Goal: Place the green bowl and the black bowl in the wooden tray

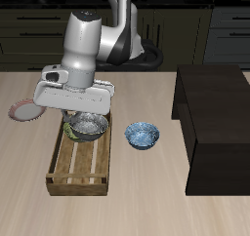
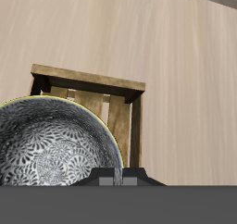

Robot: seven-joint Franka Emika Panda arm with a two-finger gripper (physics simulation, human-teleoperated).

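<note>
My gripper [image 1: 86,117] is shut on the rim of the black bowl [image 1: 88,128] and holds it over the back end of the wooden tray [image 1: 80,167]. In the wrist view the black bowl [image 2: 51,158] fills the space beside my gripper [image 2: 111,178], showing its grey-white mottled inside. A thin olive-green edge of the green bowl [image 1: 65,130] peeks out beside and below the black bowl; the yellow-green line in the wrist view [image 2: 104,124] is the black bowl's own rim. The green bowl lies in the tray [image 2: 102,87], mostly hidden.
A light-blue patterned bowl [image 1: 143,135] sits on the table beside the tray. A pink-rimmed plate [image 1: 23,111] lies at the tray's other side, farther back. A tall dark cabinet [image 1: 217,123] stands beyond the blue bowl.
</note>
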